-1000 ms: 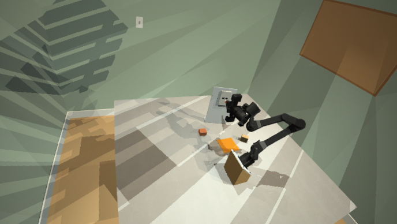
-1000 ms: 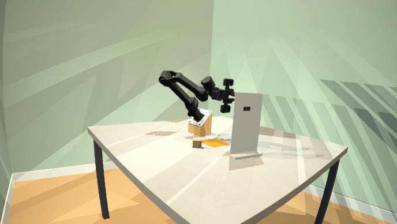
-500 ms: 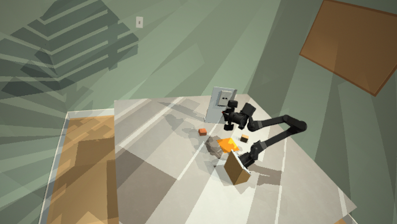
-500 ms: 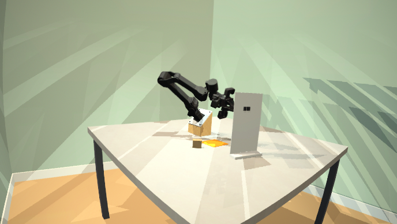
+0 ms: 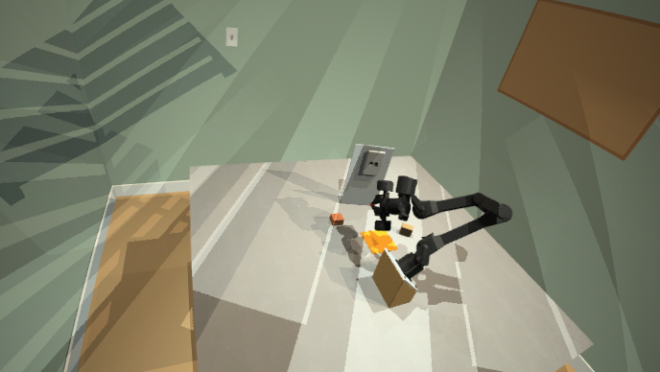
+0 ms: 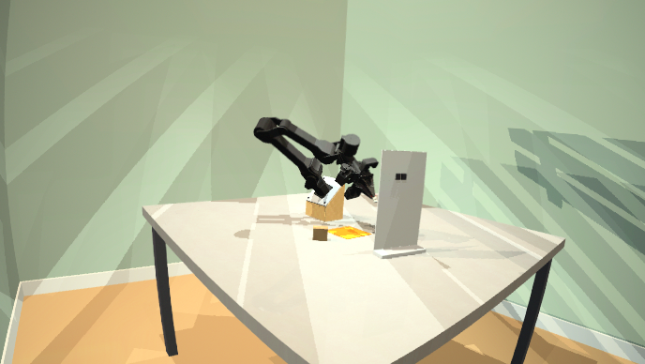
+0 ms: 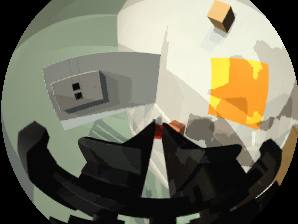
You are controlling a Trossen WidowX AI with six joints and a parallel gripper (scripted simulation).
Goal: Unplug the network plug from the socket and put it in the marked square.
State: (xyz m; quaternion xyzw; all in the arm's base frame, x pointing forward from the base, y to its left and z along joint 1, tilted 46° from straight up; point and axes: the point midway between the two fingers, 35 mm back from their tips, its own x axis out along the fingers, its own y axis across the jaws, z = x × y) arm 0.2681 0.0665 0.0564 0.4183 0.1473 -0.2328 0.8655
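Note:
The network plug [image 7: 158, 132] [image 5: 371, 205] is a small red piece with a pale end, out of the socket [image 7: 95, 95] [image 5: 370, 169]. My gripper [image 7: 158, 125] [image 5: 372, 205] [image 6: 374, 197] is shut on the plug and holds it above the table, in front of the panel and lower than the socket. The fingers hide most of the plug. The grey upright panel [image 5: 357, 188] [image 6: 399, 211] [image 7: 135, 72] stands with both socket openings showing dark and empty. The orange marked square [image 5: 380, 243] [image 6: 349, 233] [image 7: 240, 92] lies flat on the table, between the panel and the arm's base.
A tan block [image 5: 406, 230] [image 6: 320, 234] [image 7: 219, 16] lies beside the marked square. A red-orange block [image 5: 337, 220] [image 7: 177, 127] lies on the table on the other side, near the panel. The arm's wooden base [image 5: 390, 282] [image 6: 323, 211] stands behind the square.

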